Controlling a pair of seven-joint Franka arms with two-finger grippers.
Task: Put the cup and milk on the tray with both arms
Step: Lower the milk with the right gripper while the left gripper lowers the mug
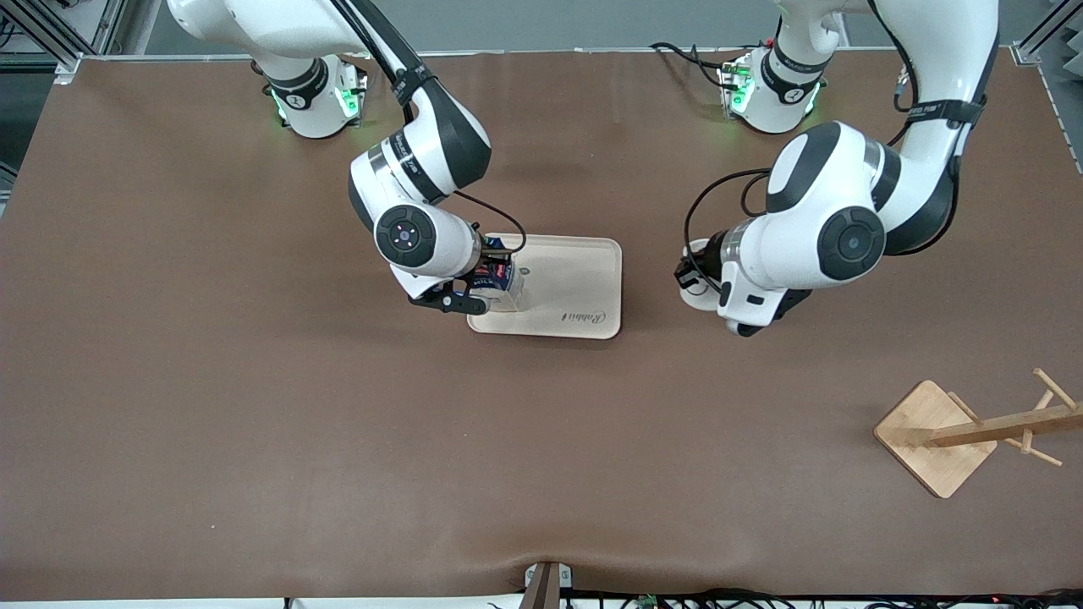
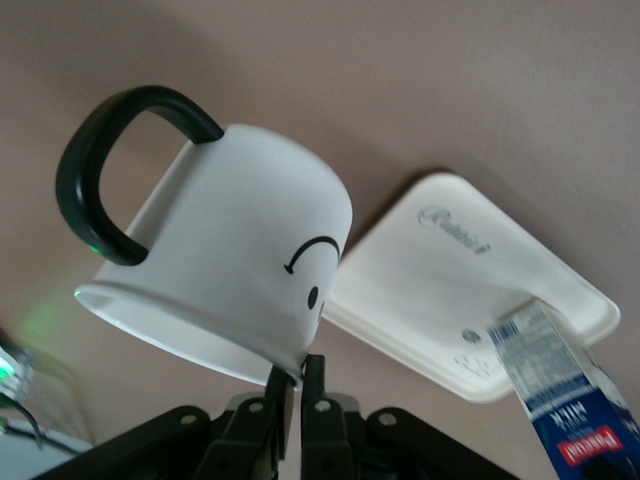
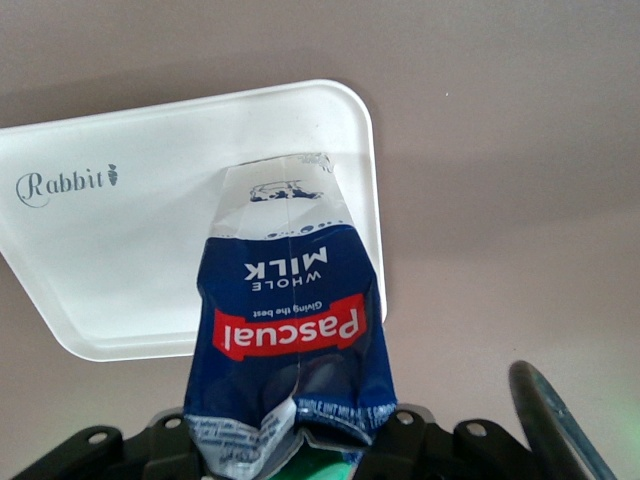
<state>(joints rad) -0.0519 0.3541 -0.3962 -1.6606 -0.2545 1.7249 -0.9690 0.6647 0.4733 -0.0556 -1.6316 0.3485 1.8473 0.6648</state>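
My right gripper is shut on the top of the milk, a dark-blue carton with a red label. The carton hangs upright with its pale bottom at the tray, at the end toward the right arm. I cannot tell if it touches. In the right wrist view the milk covers the tray's corner. My left gripper is shut on the rim of the cup, over bare table beside the tray toward the left arm's end. In the left wrist view the fingers pinch the tilted cup; the tray and milk show too.
A bamboo mug stand with a square base and leaning wooden pegs stands near the left arm's end, nearer the front camera. Brown table surrounds the tray on all sides.
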